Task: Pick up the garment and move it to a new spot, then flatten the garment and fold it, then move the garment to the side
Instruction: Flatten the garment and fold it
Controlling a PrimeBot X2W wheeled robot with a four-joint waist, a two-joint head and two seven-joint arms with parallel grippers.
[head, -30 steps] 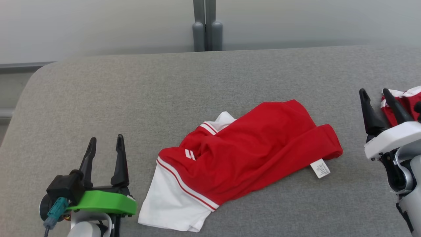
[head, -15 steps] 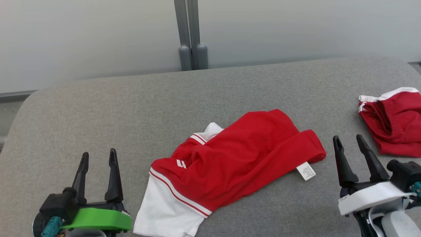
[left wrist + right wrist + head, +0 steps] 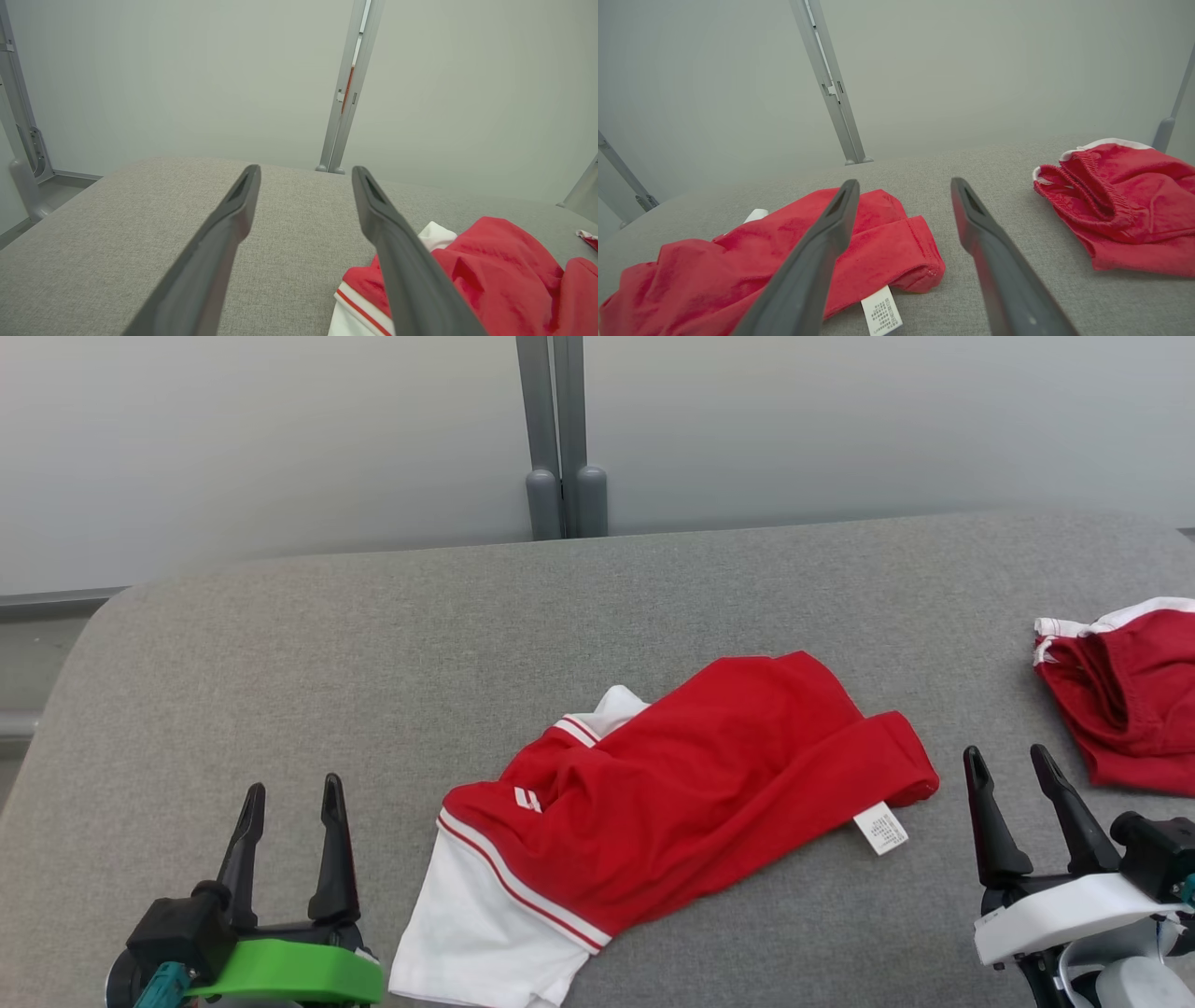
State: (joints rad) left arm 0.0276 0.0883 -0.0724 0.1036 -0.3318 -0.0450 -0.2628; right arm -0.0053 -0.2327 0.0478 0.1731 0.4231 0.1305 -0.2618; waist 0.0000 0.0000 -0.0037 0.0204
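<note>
Though the garment [image 3: 672,784] lies bunched, its label [image 3: 880,828] (tiny print) is unreadable.

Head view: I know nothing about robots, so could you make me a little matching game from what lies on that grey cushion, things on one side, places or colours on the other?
Things:
1. garment
2. care label
3. left end effector
4. right end effector

Descriptions:
a. small and white, hanging at a red hem
b. open, at the lower left
c. red and white, crumpled in the middle
d. open, at the lower right

Pairs: 1-c, 2-a, 3-b, 4-d
</note>
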